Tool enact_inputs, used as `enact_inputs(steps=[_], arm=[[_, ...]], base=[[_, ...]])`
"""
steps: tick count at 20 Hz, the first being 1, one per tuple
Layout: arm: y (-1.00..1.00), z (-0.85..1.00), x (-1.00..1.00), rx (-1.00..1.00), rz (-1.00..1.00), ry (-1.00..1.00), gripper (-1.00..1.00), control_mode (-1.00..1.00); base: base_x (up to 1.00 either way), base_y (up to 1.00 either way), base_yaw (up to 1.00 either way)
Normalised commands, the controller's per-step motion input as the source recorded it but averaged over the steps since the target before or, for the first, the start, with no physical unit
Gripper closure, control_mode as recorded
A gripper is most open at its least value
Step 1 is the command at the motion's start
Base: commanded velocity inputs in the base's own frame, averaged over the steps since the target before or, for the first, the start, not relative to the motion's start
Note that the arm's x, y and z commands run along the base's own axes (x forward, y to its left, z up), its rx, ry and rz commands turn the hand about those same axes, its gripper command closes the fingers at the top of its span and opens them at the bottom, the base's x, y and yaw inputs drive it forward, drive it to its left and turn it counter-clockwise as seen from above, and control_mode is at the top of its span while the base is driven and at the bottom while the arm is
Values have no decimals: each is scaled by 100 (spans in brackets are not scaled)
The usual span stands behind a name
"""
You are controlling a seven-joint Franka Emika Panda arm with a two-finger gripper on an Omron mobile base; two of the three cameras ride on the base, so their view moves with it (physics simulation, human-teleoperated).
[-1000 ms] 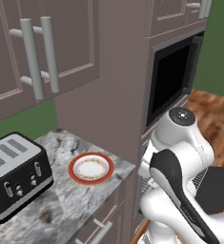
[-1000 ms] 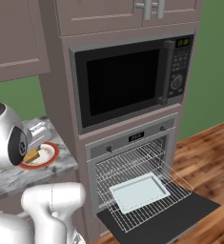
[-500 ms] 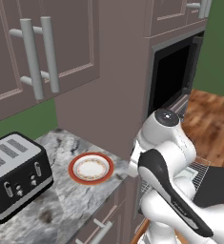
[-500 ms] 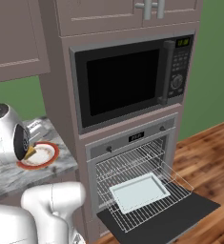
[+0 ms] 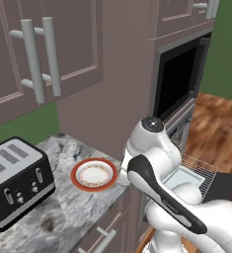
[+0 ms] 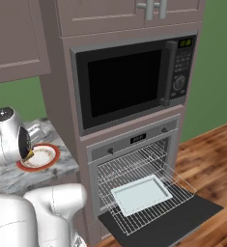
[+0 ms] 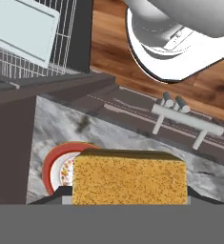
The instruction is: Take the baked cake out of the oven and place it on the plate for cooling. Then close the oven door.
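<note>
Cake [image 7: 130,177] fills your hand view's bottom centre, long axis left-right, pinched between the gripper [image 7: 127,199] fingers; plate [image 7: 54,164] sits lower left.

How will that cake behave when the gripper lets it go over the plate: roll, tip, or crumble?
The cake is a flat-sided block wider than tall, so it will probably land flat rather than roll. Its speckled, porous surface suggests a soft crumb, so squeezing harder could dent it. It sits between the gripper fingers above the plate, which is wide enough to catch it.
</note>
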Motion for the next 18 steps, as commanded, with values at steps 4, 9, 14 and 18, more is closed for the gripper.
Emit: enact_inputs(steps=[4,9,14,18], arm=[[13,-56,42,0,3,16,100,-100],[18,-34,41,-3,1,4,100,-100],[29,-5,39,-5,0,0,100,-100],[22,-14,26,-2,0,1,100,-100]], base=[[0,0,0],[0,0,0],[0,0,0],[0,0,0]])
